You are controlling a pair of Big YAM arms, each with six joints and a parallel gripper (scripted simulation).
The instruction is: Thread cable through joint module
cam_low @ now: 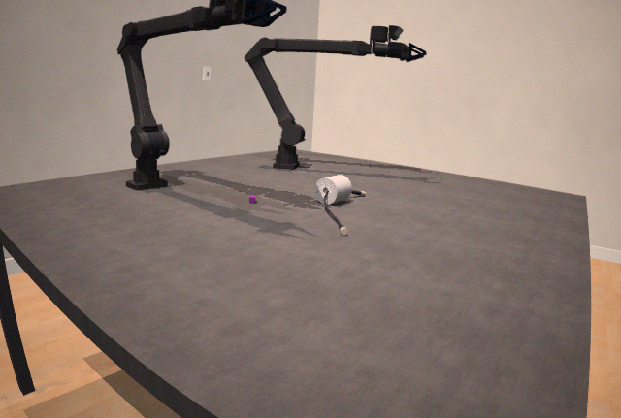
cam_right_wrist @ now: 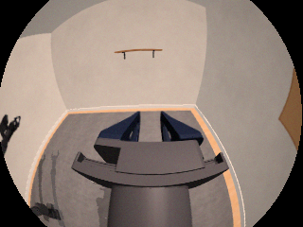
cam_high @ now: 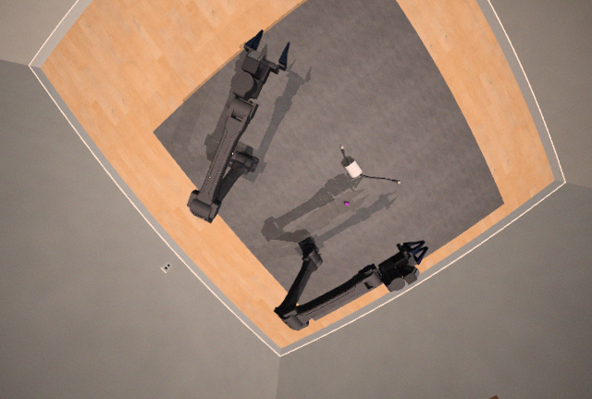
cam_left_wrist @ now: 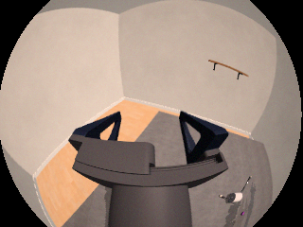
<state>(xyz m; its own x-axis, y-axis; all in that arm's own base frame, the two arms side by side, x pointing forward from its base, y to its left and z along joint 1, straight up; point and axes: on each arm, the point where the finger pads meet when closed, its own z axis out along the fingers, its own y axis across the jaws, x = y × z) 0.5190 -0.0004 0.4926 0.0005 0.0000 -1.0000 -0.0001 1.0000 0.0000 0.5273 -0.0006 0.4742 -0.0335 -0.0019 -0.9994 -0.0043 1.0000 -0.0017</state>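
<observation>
Two tools, nothing gripped: left tool (cam_high: 275, 36) (cam_low: 425, 53) (cam_left_wrist: 151, 113) wide open, right tool (cam_high: 425, 245) (cam_low: 280, 11) (cam_right_wrist: 151, 113) partly open, near opposite tabletop (cam_high: 406, 98) (cam_low: 401, 303) (cam_left_wrist: 166, 151) (cam_right_wrist: 76, 142) edges. Thin black cable (cam_high: 379, 178) (cam_low: 332, 213) (cam_left_wrist: 245, 184) pokes out both ends of the white cylindrical module (cam_high: 353, 168) (cam_low: 338, 189) (cam_left_wrist: 235, 197).

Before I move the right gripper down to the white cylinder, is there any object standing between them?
Nothing visible stands between the right gripper and the white cylinder. The small purple cube sits low on the table, off to one side.
</observation>
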